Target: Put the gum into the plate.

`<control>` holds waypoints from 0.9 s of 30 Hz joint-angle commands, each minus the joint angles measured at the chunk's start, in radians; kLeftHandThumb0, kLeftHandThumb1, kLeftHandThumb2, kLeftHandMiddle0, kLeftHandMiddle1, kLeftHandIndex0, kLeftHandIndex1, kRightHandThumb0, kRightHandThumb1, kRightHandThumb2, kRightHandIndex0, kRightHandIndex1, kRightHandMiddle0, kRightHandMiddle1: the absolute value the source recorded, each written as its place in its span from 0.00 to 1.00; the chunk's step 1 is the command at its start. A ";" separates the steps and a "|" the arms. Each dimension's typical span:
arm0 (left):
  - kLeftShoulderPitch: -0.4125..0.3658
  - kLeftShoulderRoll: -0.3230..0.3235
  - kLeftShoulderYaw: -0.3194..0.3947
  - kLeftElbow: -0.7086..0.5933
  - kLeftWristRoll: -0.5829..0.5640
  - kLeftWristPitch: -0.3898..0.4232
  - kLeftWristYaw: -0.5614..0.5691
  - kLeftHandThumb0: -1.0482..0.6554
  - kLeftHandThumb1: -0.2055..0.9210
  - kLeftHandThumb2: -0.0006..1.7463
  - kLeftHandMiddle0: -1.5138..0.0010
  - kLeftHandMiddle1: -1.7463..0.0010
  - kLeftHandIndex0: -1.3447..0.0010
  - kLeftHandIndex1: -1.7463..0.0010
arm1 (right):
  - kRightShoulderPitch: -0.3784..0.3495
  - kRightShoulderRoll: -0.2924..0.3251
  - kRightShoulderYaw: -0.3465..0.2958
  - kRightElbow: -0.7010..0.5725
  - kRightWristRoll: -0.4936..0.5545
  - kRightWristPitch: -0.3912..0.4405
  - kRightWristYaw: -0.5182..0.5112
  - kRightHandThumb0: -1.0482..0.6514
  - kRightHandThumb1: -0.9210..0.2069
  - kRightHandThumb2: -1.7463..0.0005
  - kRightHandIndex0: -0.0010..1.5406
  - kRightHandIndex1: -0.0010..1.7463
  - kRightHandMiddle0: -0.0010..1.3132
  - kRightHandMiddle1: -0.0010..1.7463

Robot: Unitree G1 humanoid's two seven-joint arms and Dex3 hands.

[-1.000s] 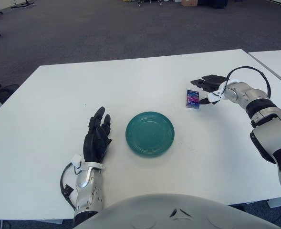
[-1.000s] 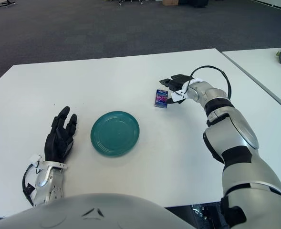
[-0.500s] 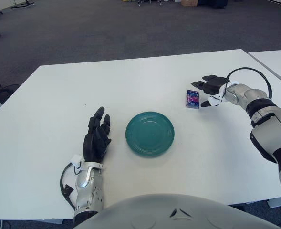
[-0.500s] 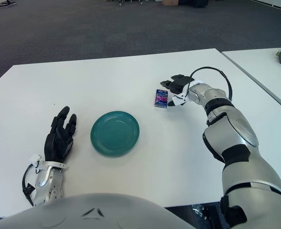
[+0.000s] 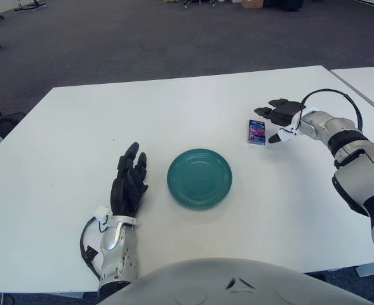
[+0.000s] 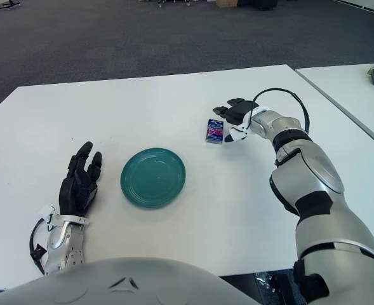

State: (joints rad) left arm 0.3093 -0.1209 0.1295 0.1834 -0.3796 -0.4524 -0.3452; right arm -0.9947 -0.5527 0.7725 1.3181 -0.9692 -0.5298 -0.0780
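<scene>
A small blue gum pack [image 5: 256, 132] lies flat on the white table [image 5: 174, 108], to the right of and a little beyond a round teal plate [image 5: 199, 177]. My right hand [image 5: 274, 122] is just to the right of the pack, fingers spread around its right side, close to it and holding nothing. My left hand [image 5: 129, 183] is turned on its edge to the left of the plate, fingers extended and empty. The plate has nothing on it.
A second white table [image 5: 367, 79] stands at the right, separated by a narrow gap. Dark carpet lies beyond the far table edge. A black cable [image 5: 329, 95] loops over my right wrist.
My right hand has shifted slightly by the gum pack, thumb lifting from the pack's lower side. The pack, plate and left hand have not moved.
</scene>
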 commanded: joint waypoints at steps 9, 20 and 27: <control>0.037 -0.043 -0.001 0.061 -0.003 -0.009 0.013 0.03 1.00 0.45 0.87 1.00 1.00 0.71 | -0.025 0.008 -0.011 0.002 0.017 0.000 0.030 0.00 0.00 0.71 0.00 0.00 0.00 0.00; 0.039 -0.049 -0.008 0.059 -0.001 -0.013 0.018 0.02 1.00 0.45 0.87 1.00 1.00 0.71 | -0.021 0.026 -0.002 0.006 0.010 0.034 0.063 0.00 0.00 0.67 0.00 0.00 0.00 0.00; 0.039 -0.051 -0.008 0.062 -0.010 -0.012 0.013 0.03 1.00 0.45 0.88 1.00 1.00 0.70 | -0.012 0.049 -0.008 0.015 0.020 0.076 0.094 0.00 0.00 0.66 0.00 0.00 0.00 0.00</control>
State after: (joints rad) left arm 0.3096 -0.1215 0.1227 0.1834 -0.3768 -0.4546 -0.3404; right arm -0.9947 -0.5261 0.7705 1.3305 -0.9605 -0.4738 0.0013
